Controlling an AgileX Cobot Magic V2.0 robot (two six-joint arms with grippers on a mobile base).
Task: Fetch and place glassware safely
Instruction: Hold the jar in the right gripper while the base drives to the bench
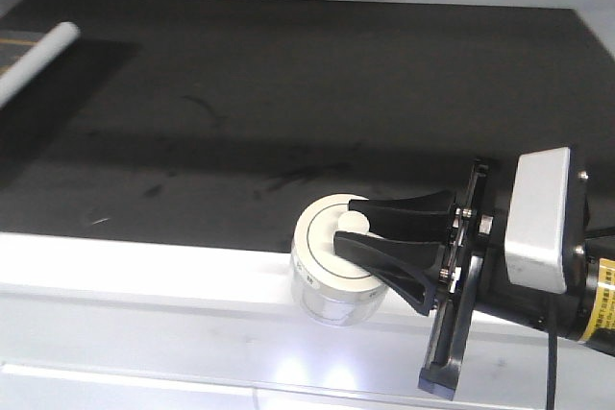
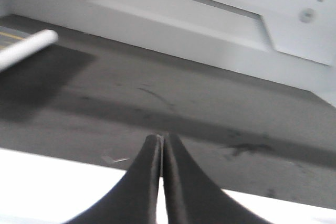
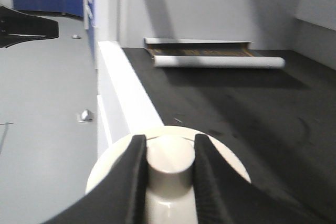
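Right gripper (image 3: 169, 141) around knob (image 3: 168, 174) of jar (image 1: 320, 261)

The right gripper (image 1: 344, 221) partly hides the jar (image 1: 315, 258).

1. I see the glass jar (image 1: 315, 256) lower centre in the front view, held in the air by the right gripper.
2. The right gripper (image 1: 348, 223) enters from lower right, its fingers flanking the knob (image 3: 169, 166).
3. A tube (image 1: 38, 60) lies on the mat, upper left.

Dark mat (image 1: 288, 93), white roll (image 1: 43, 53), white ledge (image 1: 144, 271)
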